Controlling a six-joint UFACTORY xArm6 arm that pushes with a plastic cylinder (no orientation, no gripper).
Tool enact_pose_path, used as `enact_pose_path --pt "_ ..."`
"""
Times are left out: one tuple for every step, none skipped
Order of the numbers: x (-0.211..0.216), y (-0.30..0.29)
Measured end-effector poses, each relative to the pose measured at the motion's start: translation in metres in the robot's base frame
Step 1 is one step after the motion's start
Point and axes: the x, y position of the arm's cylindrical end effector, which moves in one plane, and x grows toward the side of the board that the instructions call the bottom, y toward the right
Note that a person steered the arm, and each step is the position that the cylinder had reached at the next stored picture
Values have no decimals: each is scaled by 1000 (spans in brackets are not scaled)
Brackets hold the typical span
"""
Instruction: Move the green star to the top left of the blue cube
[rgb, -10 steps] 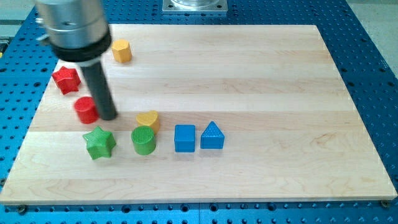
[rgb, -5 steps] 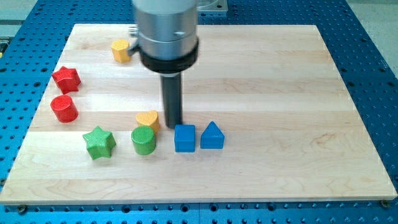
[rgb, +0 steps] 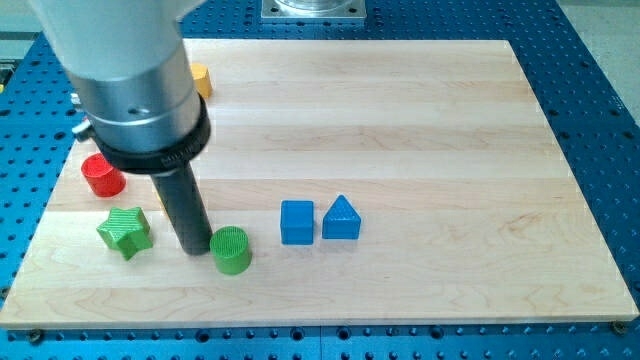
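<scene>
The green star lies near the board's left edge, low in the view. The blue cube sits near the middle, with a blue triangular block just right of it, a narrow gap apart. My tip is on the board between the green star and a green cylinder, close to the cylinder's left side. The star is to the tip's left, a short gap apart.
A red cylinder sits above the star. A yellow block shows partly behind the arm's body near the top left. The arm's wide body hides the upper left of the board, where the red star was.
My tip swept from beside the blue cube to the left and down. The green star moved left, the green cylinder moved down a little, and the yellow heart is now mostly hidden behind the arm.
</scene>
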Motion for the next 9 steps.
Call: enact_pose_path --pt "14 -57" --pt "18 -109" --pt "19 -159" --pt "-1 -149" --pt "-5 -99" --pt "-15 -121" --pt "-16 -96" --pt "-16 -40" --pt "-16 -7"
